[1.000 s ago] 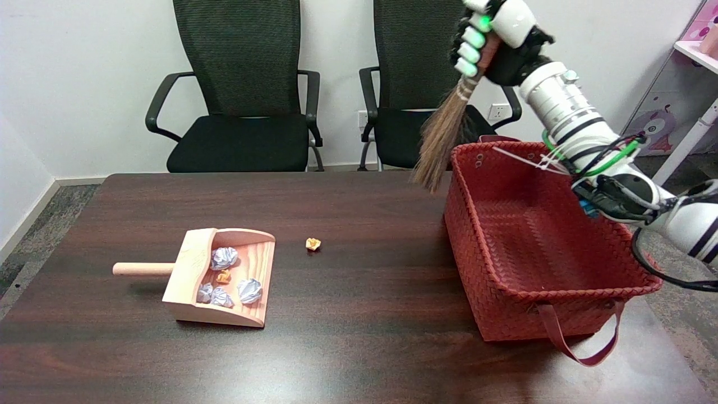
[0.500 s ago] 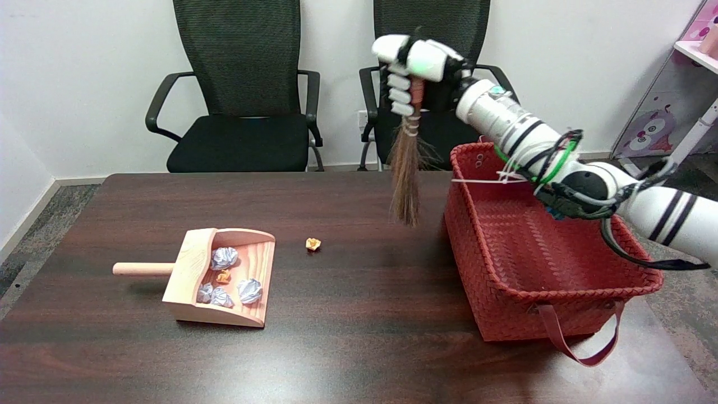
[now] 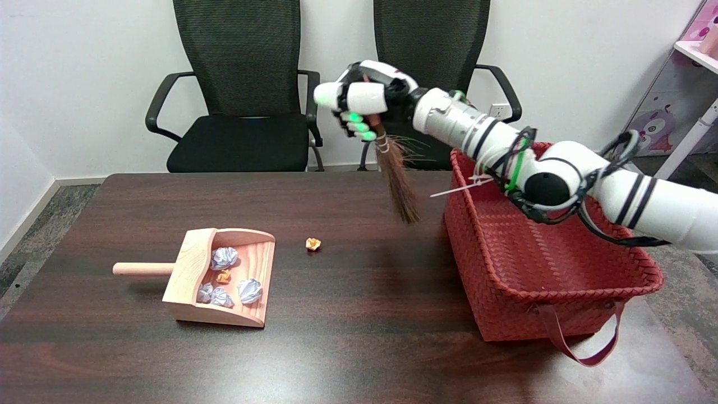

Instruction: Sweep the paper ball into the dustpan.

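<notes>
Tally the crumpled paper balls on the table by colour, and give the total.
Orange paper balls: 2, one loose on the table, one in the dustpan.
Bluish-white paper balls: 4, all in the dustpan.
Total: 6.

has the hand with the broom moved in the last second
Yes. The right hand holding the broom has swung left and down, away from the red basket, toward the loose paper ball. The dustpan stayed put.
</notes>
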Motion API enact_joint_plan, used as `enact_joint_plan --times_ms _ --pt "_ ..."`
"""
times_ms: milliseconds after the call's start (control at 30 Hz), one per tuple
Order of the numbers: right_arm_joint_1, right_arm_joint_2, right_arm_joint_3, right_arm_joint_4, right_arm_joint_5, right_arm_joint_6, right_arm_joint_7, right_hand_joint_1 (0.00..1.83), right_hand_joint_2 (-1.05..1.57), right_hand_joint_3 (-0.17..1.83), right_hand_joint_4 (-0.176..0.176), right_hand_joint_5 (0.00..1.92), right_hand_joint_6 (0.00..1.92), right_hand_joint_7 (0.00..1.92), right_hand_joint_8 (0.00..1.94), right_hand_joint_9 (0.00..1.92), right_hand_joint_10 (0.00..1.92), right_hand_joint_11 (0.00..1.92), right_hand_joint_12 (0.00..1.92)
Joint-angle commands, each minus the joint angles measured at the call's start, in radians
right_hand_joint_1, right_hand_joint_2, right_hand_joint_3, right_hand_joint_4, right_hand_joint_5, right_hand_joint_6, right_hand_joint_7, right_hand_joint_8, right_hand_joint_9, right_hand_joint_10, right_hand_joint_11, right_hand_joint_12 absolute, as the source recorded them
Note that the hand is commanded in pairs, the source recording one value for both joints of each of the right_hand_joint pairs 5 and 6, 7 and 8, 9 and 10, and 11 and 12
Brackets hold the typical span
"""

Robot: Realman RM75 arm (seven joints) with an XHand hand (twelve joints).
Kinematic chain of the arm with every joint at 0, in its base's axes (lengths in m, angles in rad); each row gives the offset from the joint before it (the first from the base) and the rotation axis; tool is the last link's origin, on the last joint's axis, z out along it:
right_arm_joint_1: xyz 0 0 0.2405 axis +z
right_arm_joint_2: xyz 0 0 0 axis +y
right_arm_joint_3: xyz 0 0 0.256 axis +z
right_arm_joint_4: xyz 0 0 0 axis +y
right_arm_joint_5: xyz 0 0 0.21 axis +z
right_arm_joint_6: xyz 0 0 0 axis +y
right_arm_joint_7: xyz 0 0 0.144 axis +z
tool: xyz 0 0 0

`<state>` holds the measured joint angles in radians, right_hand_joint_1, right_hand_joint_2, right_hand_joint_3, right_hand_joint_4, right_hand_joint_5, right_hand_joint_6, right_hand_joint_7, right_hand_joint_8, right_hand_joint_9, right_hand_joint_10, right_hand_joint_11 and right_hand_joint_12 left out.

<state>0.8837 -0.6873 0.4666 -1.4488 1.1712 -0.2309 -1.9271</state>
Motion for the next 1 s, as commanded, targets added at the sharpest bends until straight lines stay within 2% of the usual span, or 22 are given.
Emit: enact_joint_plan --times_ms 33,233,700,1000 --pt "0.176 -0.173 -0.255 0.175 -0.291 -0.012 0.112 0.92 1.57 0.94 -0.001 1.92 1.92 1.92 1.92 1.92 1.92 1.92 1.92" --pt "0.178 -0.278 -0.264 0.281 -0.346 -0.056 0.176 0.92 1.57 0.92 -0.001 1.92 1.92 1.92 1.92 1.92 1.92 1.92 1.92" --pt "0.147 -0.442 -0.287 0.408 -0.426 -0.060 0.381 0.92 1.57 0.91 -0.001 1.92 1.92 1.92 1.92 1.92 1.92 1.92 1.92" --pt "0.132 -0.486 -0.281 0.375 -0.423 -0.002 0.384 0.92 1.57 0.91 -0.001 1.92 1.92 1.92 1.92 1.92 1.92 1.92 1.92"
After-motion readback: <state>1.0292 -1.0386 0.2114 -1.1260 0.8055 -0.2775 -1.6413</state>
